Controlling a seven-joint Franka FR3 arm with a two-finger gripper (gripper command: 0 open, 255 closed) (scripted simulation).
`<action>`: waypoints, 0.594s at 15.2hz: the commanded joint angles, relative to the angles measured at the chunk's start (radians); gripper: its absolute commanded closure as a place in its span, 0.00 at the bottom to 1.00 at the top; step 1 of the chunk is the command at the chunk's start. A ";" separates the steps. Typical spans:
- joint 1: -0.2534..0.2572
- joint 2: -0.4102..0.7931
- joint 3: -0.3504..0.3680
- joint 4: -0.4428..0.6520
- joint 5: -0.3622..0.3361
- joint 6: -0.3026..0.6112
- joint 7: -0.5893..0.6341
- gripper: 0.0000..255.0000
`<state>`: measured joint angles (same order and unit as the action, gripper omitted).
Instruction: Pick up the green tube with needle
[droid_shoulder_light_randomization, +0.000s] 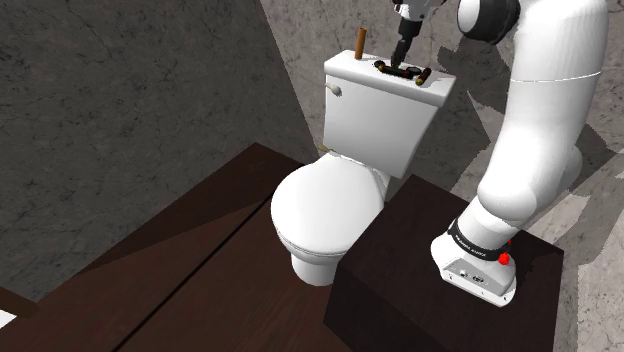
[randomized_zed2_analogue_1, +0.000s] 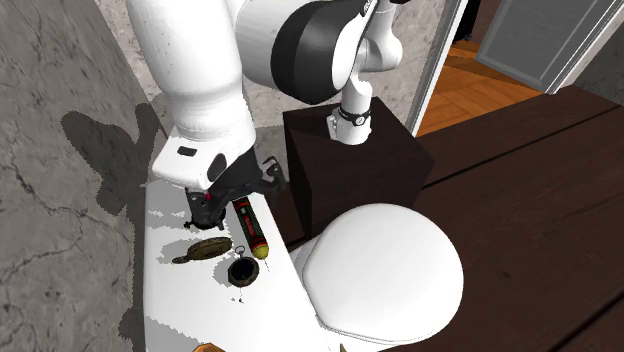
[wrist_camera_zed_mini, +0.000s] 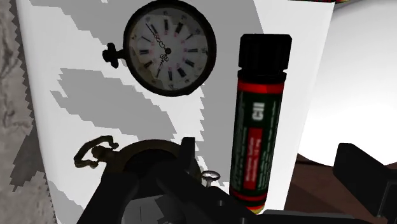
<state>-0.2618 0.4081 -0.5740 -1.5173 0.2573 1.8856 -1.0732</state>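
item: green tube (wrist_camera_zed_mini: 257, 121), on a toilet's tank lid

dark green body with red bands and a black cap. it lies flat on the white tank lid (randomized_zed2_analogue_1: 165, 290) of a toilet (droid_shoulder_light_randomization: 330, 215), on the side toward the bowl. the gripper (wrist_camera_zed_mini: 267, 153) hangs over it with fingers spread, the tube between them and a gap on either side (not clasped). alongside are a pocket watch (wrist_camera_zed_mini: 168, 49), dial up, and a brass-coloured closed watch (randomized_zed2_analogue_1: 205, 248). a brown cylinder (droid_shoulder_light_randomization: 360, 43) stands upright on the lid.

tube (wrist_camera_zed_mini: 257, 121) on tank lid (wrist_camera_zed_mini: 83, 63) | watch (wrist_camera_zed_mini: 168, 51) just beside tube | toilet bowl (droid_shoulder_light_randomization: 325, 210) beside stand (droid_shoulder_light_randomization: 400, 290)
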 joint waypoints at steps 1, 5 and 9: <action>-0.001 0.008 0.003 -0.019 0.006 0.025 -0.006 0.00; 0.000 0.018 0.007 -0.053 0.014 0.068 -0.012 0.00; -0.001 0.021 0.007 -0.050 0.016 0.067 -0.012 1.00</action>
<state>-0.2613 0.4242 -0.5665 -1.5672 0.2727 1.9480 -1.0855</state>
